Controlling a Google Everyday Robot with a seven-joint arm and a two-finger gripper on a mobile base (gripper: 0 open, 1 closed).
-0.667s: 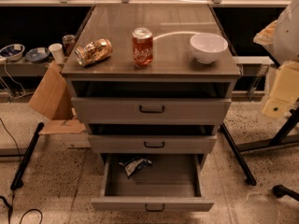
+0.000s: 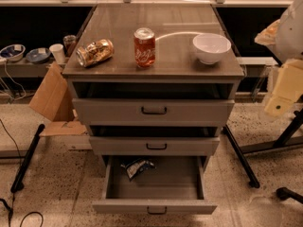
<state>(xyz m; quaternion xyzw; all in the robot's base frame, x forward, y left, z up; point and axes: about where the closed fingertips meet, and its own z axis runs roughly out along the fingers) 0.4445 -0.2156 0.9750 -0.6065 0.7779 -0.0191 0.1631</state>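
Note:
A grey three-drawer cabinet (image 2: 156,27) fills the middle of the camera view. On its top stand an upright red soda can (image 2: 144,47) and a white bowl (image 2: 211,47). A gold can (image 2: 94,52) lies on its side at the left. The bottom drawer (image 2: 154,206) is pulled out and holds a crumpled snack bag (image 2: 137,167) at its back left. The two upper drawers are slightly open. My gripper (image 2: 284,86), a cream-coloured part of the arm, hangs at the right edge. It is beside the cabinet, nearest the bowl, and touches nothing.
A cardboard flap (image 2: 52,96) leans against the cabinet's left side. Bowls and cups (image 2: 28,55) sit on a low shelf at far left. Black stand legs (image 2: 241,157) cross the floor on the right, and a black pole (image 2: 26,157) and a cable lie on the left.

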